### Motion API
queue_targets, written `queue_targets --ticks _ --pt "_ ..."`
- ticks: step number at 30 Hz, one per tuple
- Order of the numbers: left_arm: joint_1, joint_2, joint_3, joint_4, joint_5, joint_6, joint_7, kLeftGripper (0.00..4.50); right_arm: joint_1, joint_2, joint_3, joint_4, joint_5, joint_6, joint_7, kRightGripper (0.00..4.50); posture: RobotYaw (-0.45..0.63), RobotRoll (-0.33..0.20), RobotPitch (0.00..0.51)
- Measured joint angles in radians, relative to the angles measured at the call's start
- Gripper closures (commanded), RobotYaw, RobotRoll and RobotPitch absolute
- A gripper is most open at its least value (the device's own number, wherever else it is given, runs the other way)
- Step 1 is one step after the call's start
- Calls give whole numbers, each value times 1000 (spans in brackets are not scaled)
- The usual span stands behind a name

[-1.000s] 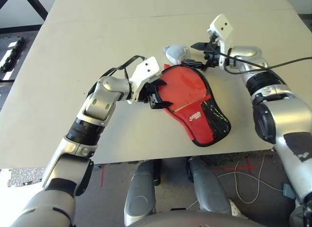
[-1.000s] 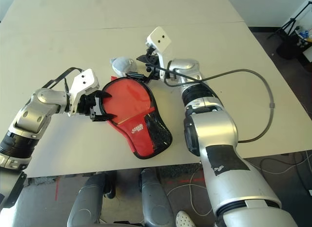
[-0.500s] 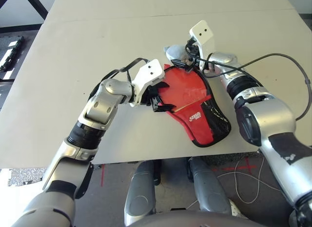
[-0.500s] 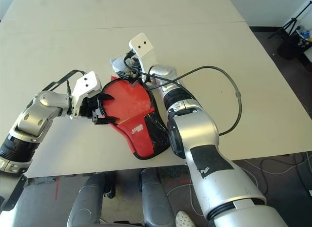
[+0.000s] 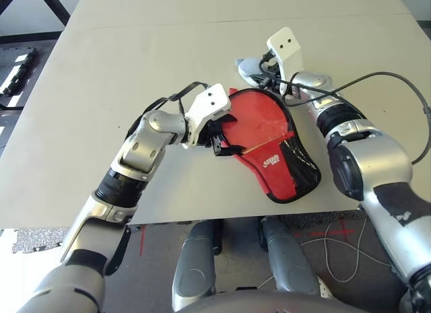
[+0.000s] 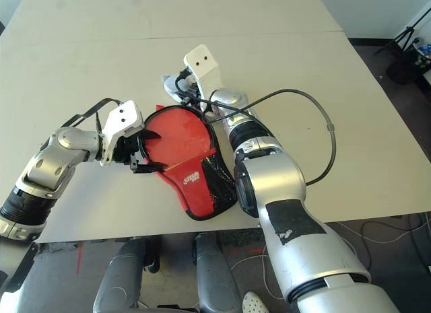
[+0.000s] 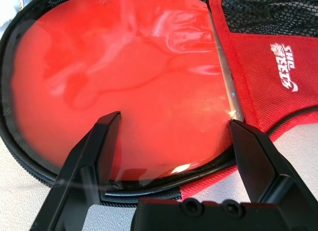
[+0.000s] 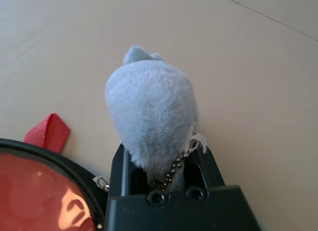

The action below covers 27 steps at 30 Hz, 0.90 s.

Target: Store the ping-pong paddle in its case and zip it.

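Paddle inside unzipped case

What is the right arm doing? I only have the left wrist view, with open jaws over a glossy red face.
Observer: The right jaws are closed around the base of a grey-blue plush lump, just past the round end of the case.
Operator: Is the plush tied to anything?
Observer: A bead chain hangs from it between the jaws. Where the chain ends is hidden.
Operator: Where does the case lie?
Observer: On the table, near its front edge. The end with the mesh pocket points toward the robot.
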Motion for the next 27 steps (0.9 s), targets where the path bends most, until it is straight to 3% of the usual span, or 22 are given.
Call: queue_targets --ticks 13,27 --pt "-36 -26 -33 56 2 -31 -6 0 12 -111 -3 0 -1 -9 82 3900 -47 0 290" --pt "-176 -84 -64 142 9 -47 -25 0 31 -109 -23 -14 3 -9 96 3901 -45 0 290"
